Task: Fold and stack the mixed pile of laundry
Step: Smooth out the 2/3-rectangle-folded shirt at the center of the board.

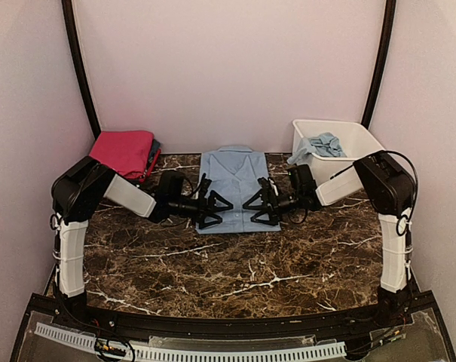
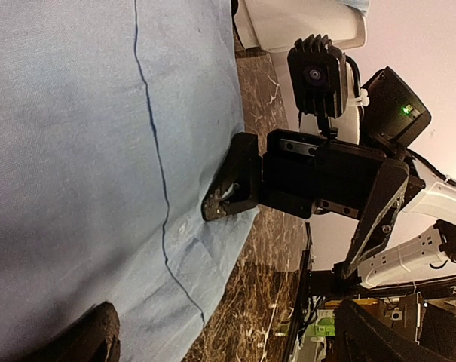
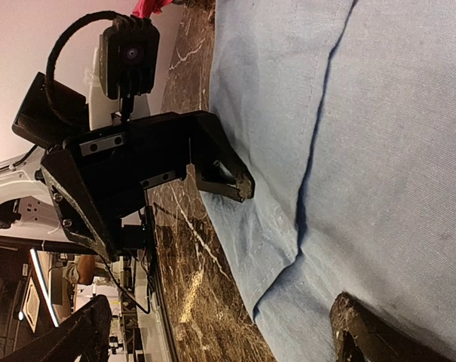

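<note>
Pale blue shirt (image 1: 229, 181) — left tool (image 1: 216, 210) and right tool (image 1: 258, 207) open over its near hem.

A pale blue collared shirt (image 1: 229, 185) is laid flat at the middle back of the marble table (image 1: 250, 264). It is folded into a neat rectangle, with the collar towards the far wall and the front uppermost. In the wrist views its cloth (image 2: 77, 151) (image 3: 393, 151) is seen lying smooth, crossed by one darker line of a seam or fold. A magenta-pink piece (image 1: 123, 151) is folded at the far left, and a dark piece (image 1: 154, 151) shows at its right edge. Another pale blue garment (image 1: 322, 145) is left crumpled in the white tub (image 1: 363, 139) at the far right, partly draped over the rim.
</note>
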